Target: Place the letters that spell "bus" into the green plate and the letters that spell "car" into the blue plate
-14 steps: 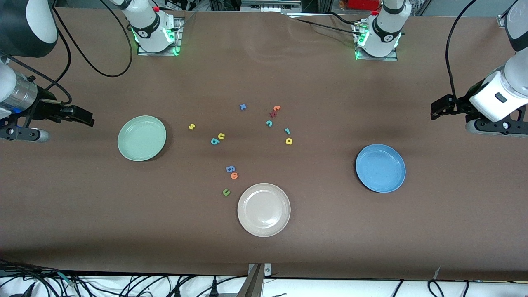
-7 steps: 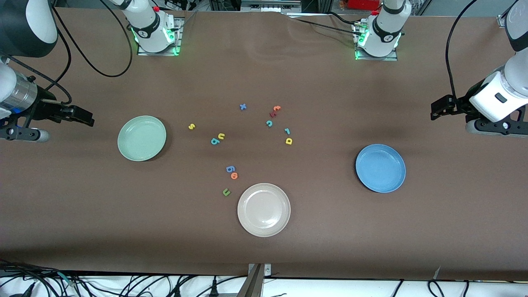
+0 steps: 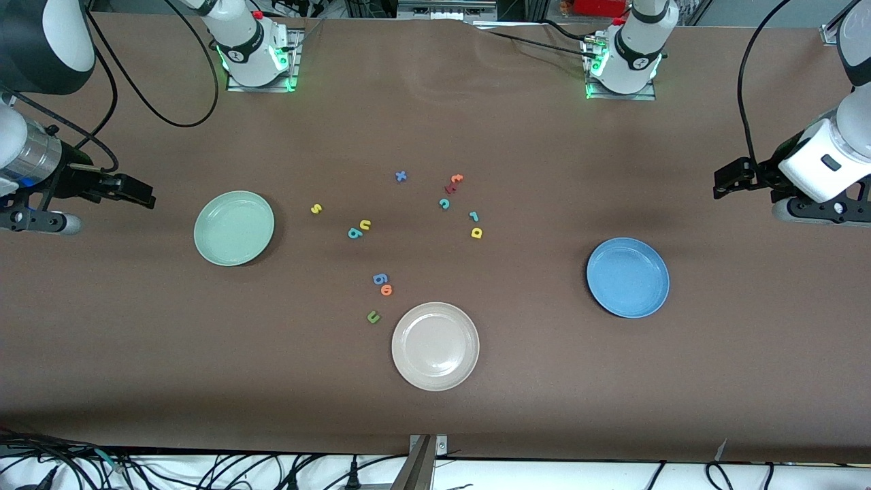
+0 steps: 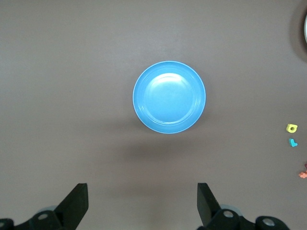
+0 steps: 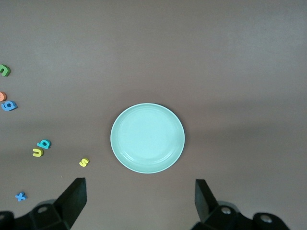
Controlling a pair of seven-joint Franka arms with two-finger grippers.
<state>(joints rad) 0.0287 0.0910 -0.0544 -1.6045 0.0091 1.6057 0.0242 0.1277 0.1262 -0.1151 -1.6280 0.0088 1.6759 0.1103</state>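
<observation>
The pale green plate (image 3: 233, 228) (image 5: 147, 138) lies toward the right arm's end, the blue plate (image 3: 627, 277) (image 4: 169, 97) toward the left arm's end; both hold nothing. Between them lie the yellow s (image 3: 316, 209) (image 5: 84, 162), the teal b (image 3: 354, 233) touching the yellow u (image 3: 365, 224), the teal c (image 3: 444, 203), the teal r (image 3: 473, 216) (image 4: 292, 142) and the yellow a (image 3: 476, 233) (image 4: 291, 128). My right gripper (image 3: 143, 196) (image 5: 139, 199) hovers open beside the green plate. My left gripper (image 3: 722, 182) (image 4: 142, 201) hovers open past the blue plate.
A cream-white plate (image 3: 435, 346) lies nearest the front camera. Beside it are a green u (image 3: 373, 316), an orange o (image 3: 386, 290) and a blue 6-shaped letter (image 3: 380, 278). A blue x (image 3: 401, 176), an orange t (image 3: 456, 179) and a dark red letter (image 3: 450, 188) lie by the c.
The left arm has drifted slightly toward its own end of the table. The right arm, plates and letters have not moved.
</observation>
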